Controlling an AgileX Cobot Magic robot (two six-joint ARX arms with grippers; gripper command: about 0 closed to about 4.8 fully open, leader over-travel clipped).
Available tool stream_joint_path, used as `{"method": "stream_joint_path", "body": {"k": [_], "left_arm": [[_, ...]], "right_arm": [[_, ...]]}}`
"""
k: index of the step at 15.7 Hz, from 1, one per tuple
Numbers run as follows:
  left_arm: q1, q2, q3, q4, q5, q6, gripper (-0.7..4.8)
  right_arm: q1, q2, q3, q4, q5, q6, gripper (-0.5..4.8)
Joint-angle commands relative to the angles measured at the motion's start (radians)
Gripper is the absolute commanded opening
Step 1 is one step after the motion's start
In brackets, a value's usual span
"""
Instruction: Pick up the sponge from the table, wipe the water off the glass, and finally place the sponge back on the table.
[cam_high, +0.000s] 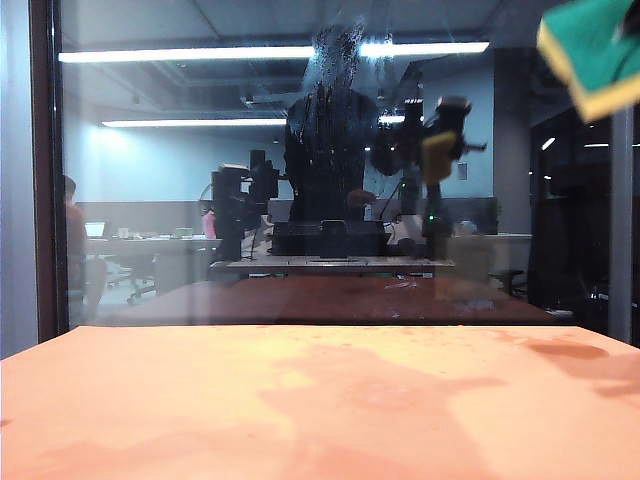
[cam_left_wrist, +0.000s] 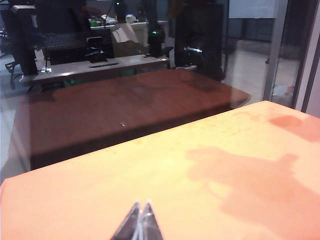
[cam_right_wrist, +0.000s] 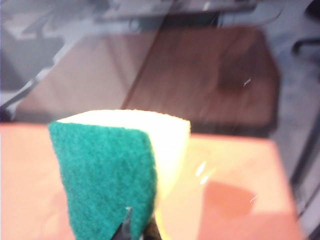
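The sponge (cam_right_wrist: 115, 170) shows a dark green scouring face bonded to a pale cream-yellow foam layer, and the table (cam_high: 200, 400) is a plain matte orange-tan with darker, reddish shadow patches. The glass (cam_high: 200, 230) is edged by a dark frame, carries bluish office reflections and a dark reddish-brown mirrored tabletop, and bears the water (cam_high: 335, 60) as whitish speckled streaks.
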Motion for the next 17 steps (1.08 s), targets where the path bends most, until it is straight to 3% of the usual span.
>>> {"method": "stream_joint_path", "body": {"k": [1, 6, 17], "left_arm": [[0.000, 0.001, 0.003, 0.008, 0.003, 0.001, -0.06], [0.000, 0.001, 0.003, 0.008, 0.003, 0.001, -0.06], [0.000, 0.001, 0.003, 0.009, 0.003, 0.001, -0.06]], "right_arm": [[0.050, 0.004, -0.083, 0.105, -0.006, 0.013, -0.09], [0.140, 0.047, -0.197, 0.224, 0.018, 0.038, -0.09], [0.366, 0.389, -0.219, 0.463, 0.050, 0.074, -0.09]]}}
